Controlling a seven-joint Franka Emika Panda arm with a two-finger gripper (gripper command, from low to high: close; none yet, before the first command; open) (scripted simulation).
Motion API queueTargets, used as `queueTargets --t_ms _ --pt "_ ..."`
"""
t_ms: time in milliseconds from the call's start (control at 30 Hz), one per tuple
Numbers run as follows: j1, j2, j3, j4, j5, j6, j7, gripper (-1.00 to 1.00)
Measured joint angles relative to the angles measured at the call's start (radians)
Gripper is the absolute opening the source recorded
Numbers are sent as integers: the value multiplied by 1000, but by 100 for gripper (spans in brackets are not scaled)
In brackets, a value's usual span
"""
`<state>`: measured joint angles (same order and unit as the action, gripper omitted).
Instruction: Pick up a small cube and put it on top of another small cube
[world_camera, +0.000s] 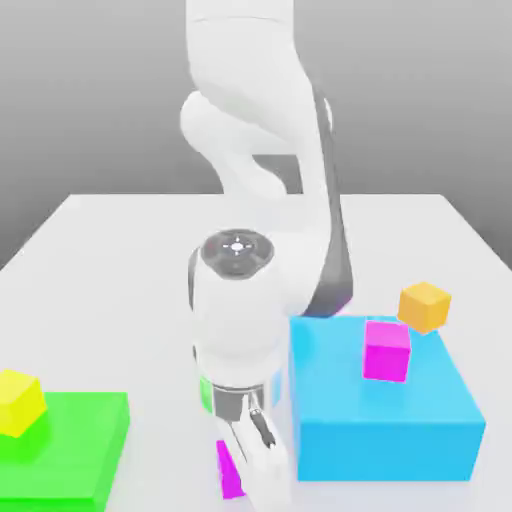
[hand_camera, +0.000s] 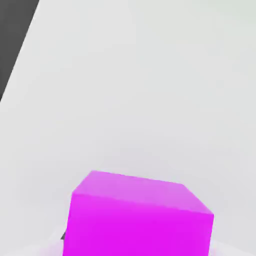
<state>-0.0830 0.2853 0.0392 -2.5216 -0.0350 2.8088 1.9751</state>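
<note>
A small magenta cube (world_camera: 229, 470) lies on the white table near the front edge, half hidden behind my hand. My gripper (world_camera: 246, 478) is down at it and shut on that cube. In the hand view the same magenta cube (hand_camera: 137, 215) sits very close, resting on the table. A second magenta cube (world_camera: 386, 350) rests on top of the big blue block (world_camera: 400, 425). The small orange cube (world_camera: 424, 306) stands on the back corner of the blue block, toward the exterior view's right.
A flat green block (world_camera: 80, 445) lies at the exterior view's front left with a small yellow cube (world_camera: 20, 400) on it. The big blue block stands close beside my hand on the exterior view's right. The white table (world_camera: 110, 260) stretches behind the arm.
</note>
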Motion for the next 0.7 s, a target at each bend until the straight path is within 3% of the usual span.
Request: queueTargets --t_ms 167,400,700 --pt "14 -168 67 -11 64 -111 -157 -100" --pt "212 -422 145 -85 188 -270 -444 -100" --pt "451 -724 245 -197 222 -460 -712 -100"
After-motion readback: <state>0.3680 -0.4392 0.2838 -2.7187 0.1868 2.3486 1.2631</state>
